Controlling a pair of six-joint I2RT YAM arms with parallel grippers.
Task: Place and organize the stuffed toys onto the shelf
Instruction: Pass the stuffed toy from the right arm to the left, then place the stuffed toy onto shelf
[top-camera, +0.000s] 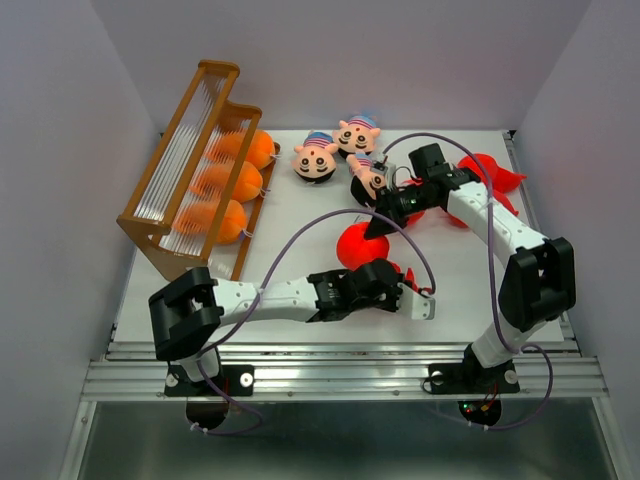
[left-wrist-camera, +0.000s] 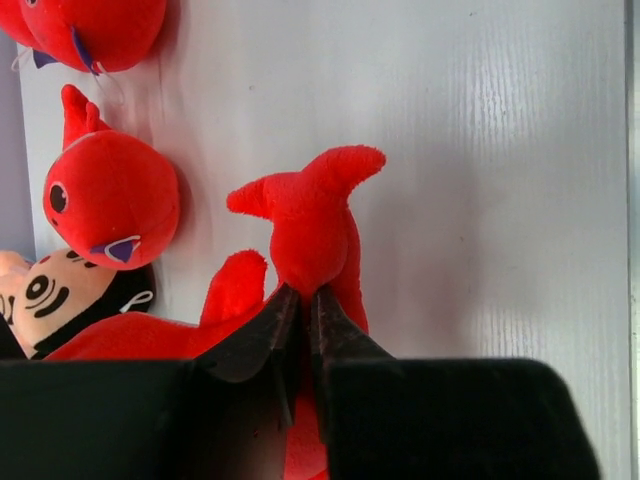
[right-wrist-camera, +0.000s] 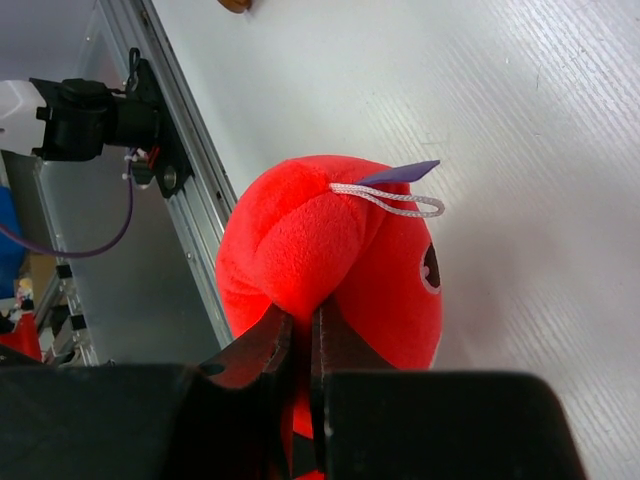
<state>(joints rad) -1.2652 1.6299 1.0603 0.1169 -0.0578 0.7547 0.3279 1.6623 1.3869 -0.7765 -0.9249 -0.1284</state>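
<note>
left jaws pinch tailed toy (left-wrist-camera: 312, 225), right jaws the same round red toy (right-wrist-camera: 335, 255).

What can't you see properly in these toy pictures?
Top view: the orange toys are blurred behind the shelf slats.
Top view: the right arm covers part of one doll head and the far red toys.
Left wrist: the jaws hide part of the pinched red toy.
Left wrist: the picture's edge cuts the corner red toy.

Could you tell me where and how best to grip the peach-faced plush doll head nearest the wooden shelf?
Probably across the cheeks of that peach-faced plush doll head, coming straight down: it lies face-up, white table bare on its left and near sides, while a second striped-capped doll head crowds its far right.
</note>
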